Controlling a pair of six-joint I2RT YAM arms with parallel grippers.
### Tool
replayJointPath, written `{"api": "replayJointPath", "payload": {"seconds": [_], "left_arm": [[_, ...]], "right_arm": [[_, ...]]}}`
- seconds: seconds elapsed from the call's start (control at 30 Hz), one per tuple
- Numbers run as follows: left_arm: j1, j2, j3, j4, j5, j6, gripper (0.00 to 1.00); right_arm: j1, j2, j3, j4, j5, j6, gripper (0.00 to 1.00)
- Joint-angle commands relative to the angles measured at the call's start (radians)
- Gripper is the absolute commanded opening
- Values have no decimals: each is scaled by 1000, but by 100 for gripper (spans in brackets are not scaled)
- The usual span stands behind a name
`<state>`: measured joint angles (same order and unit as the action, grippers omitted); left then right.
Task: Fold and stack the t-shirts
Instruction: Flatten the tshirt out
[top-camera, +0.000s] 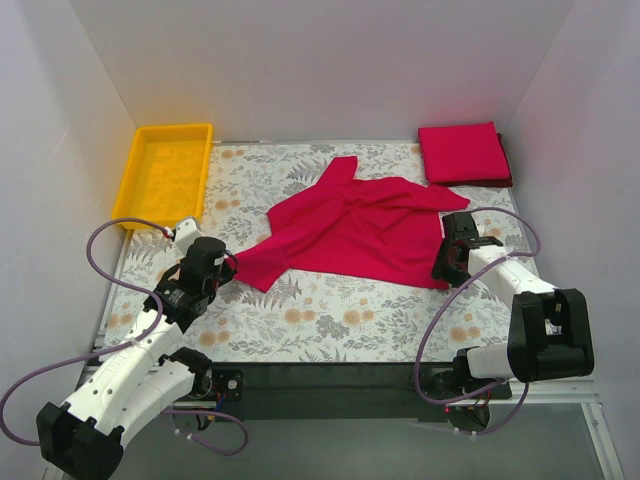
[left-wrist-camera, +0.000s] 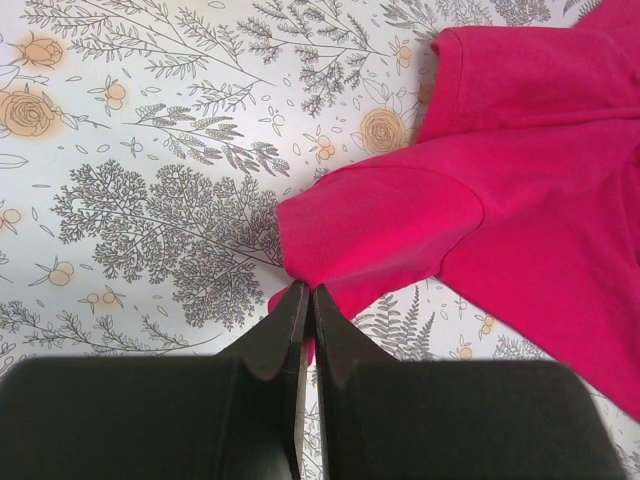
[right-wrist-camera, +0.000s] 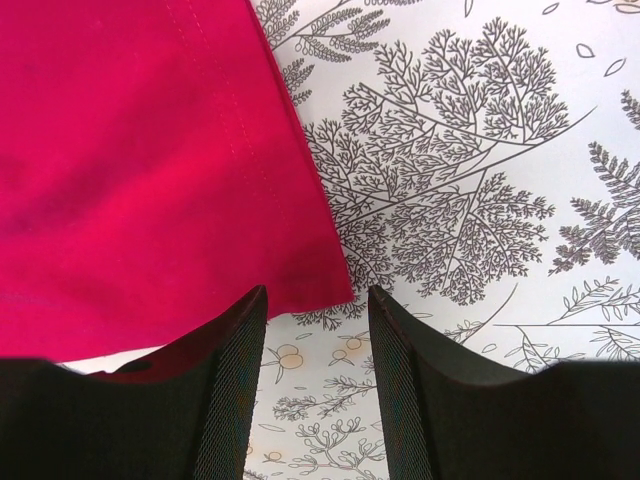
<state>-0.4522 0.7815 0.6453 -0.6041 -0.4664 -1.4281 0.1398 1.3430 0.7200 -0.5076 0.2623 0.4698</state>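
Left gripper (left-wrist-camera: 306, 298) clamps the t-shirt (left-wrist-camera: 520, 200) sleeve, pinched cloth hidden between jaws; right gripper (right-wrist-camera: 316, 298) is closing.

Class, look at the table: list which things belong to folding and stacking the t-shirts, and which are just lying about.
Part of the job:
loose t-shirt, spread out in the middle
folded t-shirts, far right corner
left gripper, shut on the loose t-shirt's edge
right gripper, closing at its hem corner

Just lying about:
yellow tray, far left corner
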Motion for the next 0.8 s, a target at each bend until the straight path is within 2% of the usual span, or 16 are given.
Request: {"api": "replayJointPath", "payload": {"seconds": [0.0, 0.27, 0.47, 0.57, 0.63, 0.67, 0.73, 0.77], "left_arm": [[10, -14, -9, 15, 3, 14, 0], [14, -14, -9, 18, 8, 15, 0], [17, -13, -9, 18, 12, 18, 0], [18, -13, -10, 20, 11, 18, 0], [18, -10, -10, 21, 15, 17, 0], [18, -8, -15, 23, 23, 17, 0], [20, -1, -21, 39, 41, 11, 0], [20, 16, -21, 46, 61, 9, 0]], "right_arm": [[15, 21, 35, -16, 57, 32, 51], [27, 65, -22, 4, 94, 55, 50], [26, 104, -79, 49, 72, 61, 41], [27, 110, -99, 76, 52, 52, 28], [27, 111, -109, 84, 52, 43, 23], [26, 110, -113, 87, 52, 40, 17], [26, 105, -114, 89, 54, 33, 11], [27, 96, -110, 89, 48, 30, 2]]}}
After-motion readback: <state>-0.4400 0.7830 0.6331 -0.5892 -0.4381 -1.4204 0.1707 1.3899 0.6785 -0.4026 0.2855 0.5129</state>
